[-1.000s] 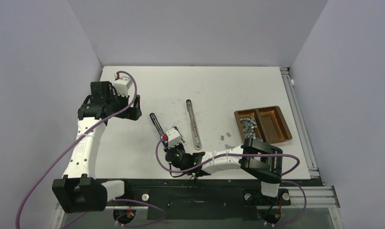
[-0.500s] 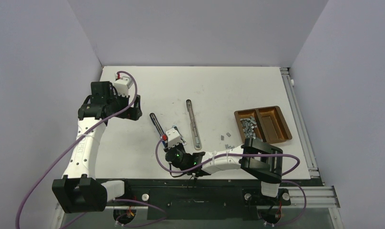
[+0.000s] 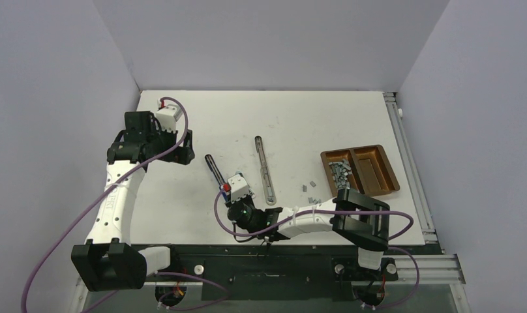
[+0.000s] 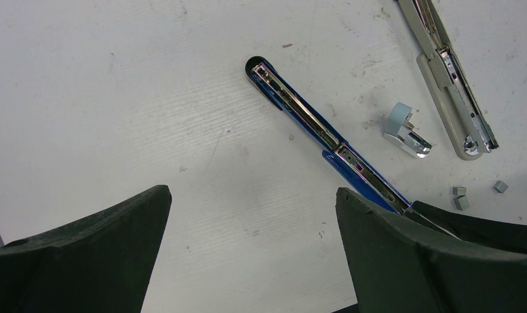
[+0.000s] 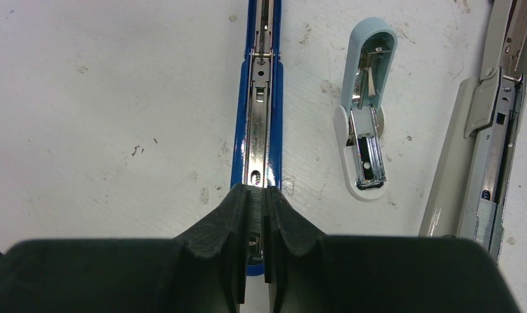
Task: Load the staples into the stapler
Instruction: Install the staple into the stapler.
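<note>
The blue stapler [image 5: 259,117] lies opened flat on the white table, its metal channel facing up. My right gripper [image 5: 254,195] is shut on a ribbed grey strip of staples [image 5: 255,207], held just over the near end of that channel. In the top view the right gripper [image 3: 229,193] sits at the stapler's [image 3: 212,168] near end. More staples [image 3: 339,171] lie in the brown tray [image 3: 378,186]. My left gripper [image 4: 251,195] stands open over bare table, left of the stapler [image 4: 306,117].
A long grey stapler [image 3: 265,169] lies open to the right of the blue one. A small pale blue stapler [image 5: 367,117] lies between them. A few loose staples [image 3: 310,187] are scattered on the table left of the tray.
The right wrist has shifted very slightly over the blue stapler's near end. The left arm has not moved.
</note>
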`<state>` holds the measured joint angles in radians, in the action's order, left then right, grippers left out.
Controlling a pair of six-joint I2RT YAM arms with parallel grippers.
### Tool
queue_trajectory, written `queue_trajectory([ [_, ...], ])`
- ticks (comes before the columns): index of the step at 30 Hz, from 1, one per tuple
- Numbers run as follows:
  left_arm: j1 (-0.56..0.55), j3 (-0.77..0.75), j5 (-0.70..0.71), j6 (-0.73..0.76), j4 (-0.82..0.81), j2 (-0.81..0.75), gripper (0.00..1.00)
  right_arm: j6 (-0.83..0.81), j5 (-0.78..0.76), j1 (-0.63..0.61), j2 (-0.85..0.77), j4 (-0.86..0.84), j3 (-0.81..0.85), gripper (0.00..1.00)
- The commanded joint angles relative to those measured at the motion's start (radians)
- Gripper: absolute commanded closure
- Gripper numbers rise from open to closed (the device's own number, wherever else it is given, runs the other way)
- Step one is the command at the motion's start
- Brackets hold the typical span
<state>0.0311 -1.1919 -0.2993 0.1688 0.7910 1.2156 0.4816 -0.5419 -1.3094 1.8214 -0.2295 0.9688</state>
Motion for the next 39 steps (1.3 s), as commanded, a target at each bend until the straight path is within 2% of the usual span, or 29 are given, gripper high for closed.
queue_trajectory([
  [1,-0.005,-0.039,-0.008,0.001,-0.001,-0.021,0.04,-0.01,-0.031,0.004,-0.057,-0.024,0.002,0.91],
  [39,-0.005,-0.045,-0.005,0.005,-0.004,-0.023,0.04,0.013,0.023,0.017,-0.001,-0.022,0.008,0.91],
])
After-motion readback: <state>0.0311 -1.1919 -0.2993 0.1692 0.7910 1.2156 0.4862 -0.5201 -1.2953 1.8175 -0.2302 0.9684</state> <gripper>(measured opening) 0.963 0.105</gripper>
